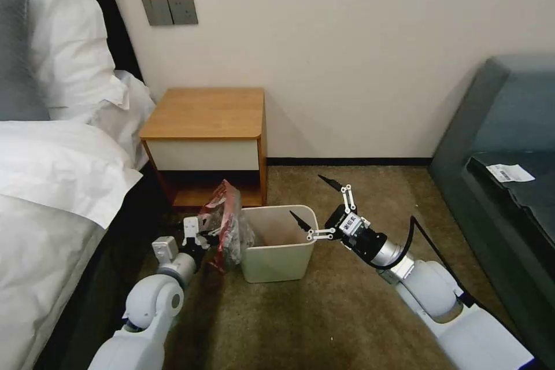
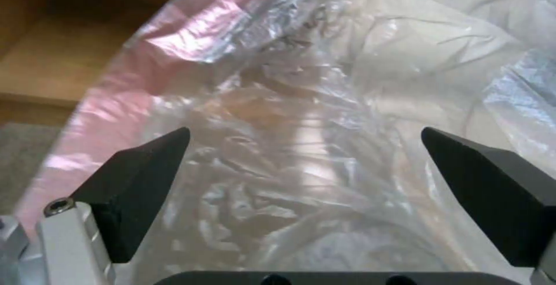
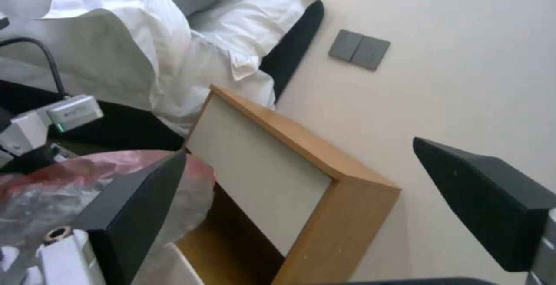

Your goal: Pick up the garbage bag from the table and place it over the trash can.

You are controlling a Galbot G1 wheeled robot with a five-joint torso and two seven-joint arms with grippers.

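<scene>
Crinkled translucent plastic with a red band, the garbage bag [image 1: 226, 225] hangs bunched at the left rim of the trash can [image 1: 278, 254], just in front of our left end effector [image 1: 195, 239]. In the left wrist view its fingers [image 2: 136, 185] stand wide apart with the film lying loose between them, so we judge nothing is clamped there. On the right, our right end effector [image 1: 317, 209] hovers spread wide over the can's right side, holding nothing. Beyond the can stands the nightstand [image 1: 205, 113], its top bare, against the wall, with the bed [image 1: 52, 185] to the left. We judge the step in hand is draping the bag over the can: it is off the nightstand but not yet opened over the rim. The next move calls for gripping the red edge and stretching it across the opening.
</scene>
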